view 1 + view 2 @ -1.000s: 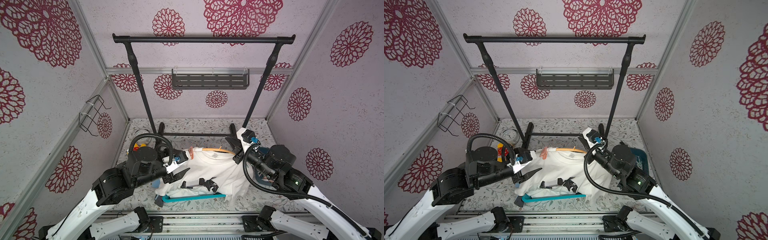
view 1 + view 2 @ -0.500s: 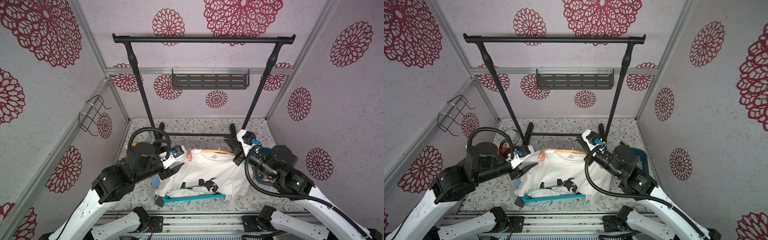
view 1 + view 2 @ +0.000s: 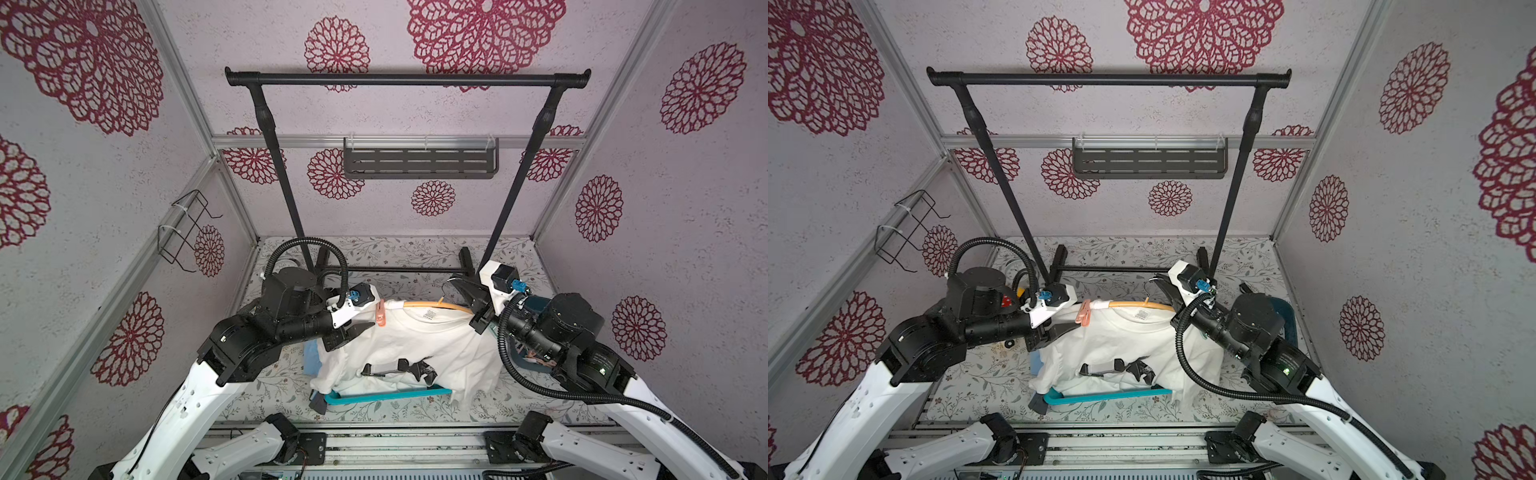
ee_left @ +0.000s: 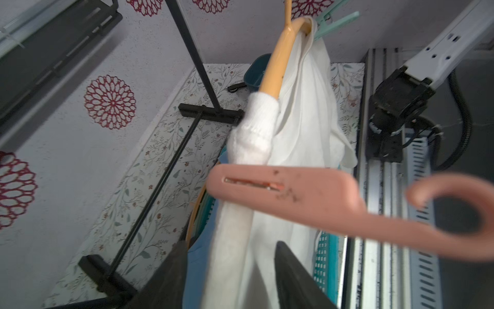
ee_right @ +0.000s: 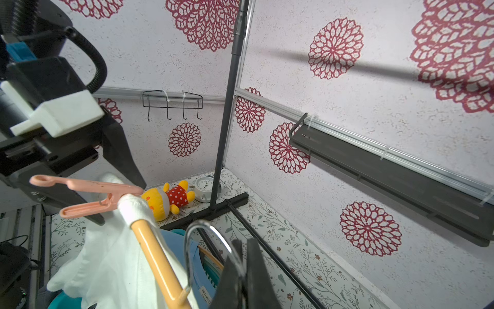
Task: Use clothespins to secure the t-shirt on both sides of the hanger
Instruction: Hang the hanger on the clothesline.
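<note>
A white t-shirt (image 3: 415,345) (image 3: 1125,340) hangs on a yellow-orange hanger (image 3: 432,306) (image 4: 278,61) held above the table. A pink clothespin (image 3: 380,316) (image 3: 1084,312) (image 4: 294,192) (image 5: 88,187) is clipped on the hanger's padded left end. At the far end of the hanger sits a mint green clothespin (image 4: 336,22). My left gripper (image 3: 359,332) (image 4: 231,244) is open just beside the pink pin and is not holding it; shirt cloth hangs between its fingers. My right gripper (image 5: 242,256) (image 3: 469,291) is shut on the hanger's metal hook (image 5: 203,227).
A black clothes rack (image 3: 407,79) stands behind the hanger, its base bar on the table. Under the shirt lie a teal basket (image 3: 386,395) and a blue garment (image 3: 311,357). A yellow plush toy (image 5: 168,198) and a clock (image 5: 204,188) sit at the back left.
My left gripper's jaws have narrowed, and that arm has shifted slightly back beside the pink clothespin. My right gripper has stayed shut on the hook.
</note>
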### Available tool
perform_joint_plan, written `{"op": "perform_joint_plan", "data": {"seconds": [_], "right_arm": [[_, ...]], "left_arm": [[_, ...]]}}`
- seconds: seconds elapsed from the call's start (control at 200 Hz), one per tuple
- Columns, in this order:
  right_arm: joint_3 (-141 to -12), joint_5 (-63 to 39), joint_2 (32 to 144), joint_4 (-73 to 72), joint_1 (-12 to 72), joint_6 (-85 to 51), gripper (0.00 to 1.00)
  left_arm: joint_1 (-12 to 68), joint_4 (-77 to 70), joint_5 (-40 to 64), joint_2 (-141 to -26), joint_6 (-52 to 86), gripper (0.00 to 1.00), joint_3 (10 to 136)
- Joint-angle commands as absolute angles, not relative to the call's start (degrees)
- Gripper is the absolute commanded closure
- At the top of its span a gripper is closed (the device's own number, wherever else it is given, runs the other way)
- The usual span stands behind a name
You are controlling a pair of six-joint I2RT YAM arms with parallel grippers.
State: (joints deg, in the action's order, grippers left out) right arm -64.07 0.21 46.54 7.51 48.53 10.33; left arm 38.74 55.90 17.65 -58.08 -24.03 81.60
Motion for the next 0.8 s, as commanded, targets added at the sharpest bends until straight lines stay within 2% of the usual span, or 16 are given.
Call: {"op": "perform_joint_plan", "data": {"seconds": [0.0,0.04,0.24,0.33,0.435,0.495,0.615,0.796], "right_arm": [[-66.43,1.59,46.14,-0.43,48.25,7.18,1.00],[-66.44,1.32,46.10,-0.60,48.25,7.00,1.00],[-67.81,0.79,47.08,-0.01,48.25,6.08,1.00],[-69.02,0.33,47.97,0.18,48.25,4.90,1.00],[-70.56,-0.41,49.02,0.61,48.25,2.95,1.00],[-71.08,-0.95,49.45,0.70,48.24,1.97,1.00],[-72.36,-0.63,50.05,1.69,48.17,-0.01,0.88],[-74.21,-3.88,50.37,4.48,48.25,-4.24,0.80]], "left_arm": [[38.45,57.63,24.21,-57.97,-23.66,0.66,81.75],[38.49,57.38,24.75,-57.75,-23.55,0.71,81.43],[38.50,55.60,27.73,-55.24,-21.16,0.81,79.66],[38.49,53.72,28.30,-53.45,-19.25,0.93,78.62],[38.50,51.22,28.14,-51.25,-16.67,1.00,77.05],[38.49,49.73,27.47,-50.01,-15.59,1.00,76.19],[38.50,47.16,25.68,-47.71,-13.62,1.00,74.30],[38.49,46.23,23.64,-47.12,-11.86,1.00,74.54]]}}
